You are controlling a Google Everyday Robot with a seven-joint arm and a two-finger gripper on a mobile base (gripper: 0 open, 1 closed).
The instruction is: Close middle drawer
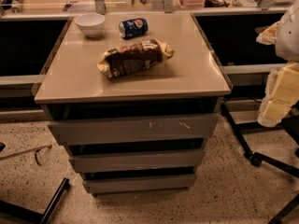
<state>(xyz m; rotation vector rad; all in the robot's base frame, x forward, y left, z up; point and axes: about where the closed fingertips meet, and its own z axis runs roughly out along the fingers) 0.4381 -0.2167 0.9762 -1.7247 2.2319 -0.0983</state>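
Evidently the middle drawer (135, 161), its long axis running left to right across the desk's (196, 69) front, looks ajar, lying down-left of the jaws beside the desk's right edge; their state I cannot tell.

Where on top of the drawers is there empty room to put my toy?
The front strip of the cabinet top, below the chip bag, is bare, and so are both sides of the bag. The back left is crowded: white bowl, soda can. The gripper hangs right of the cabinet.
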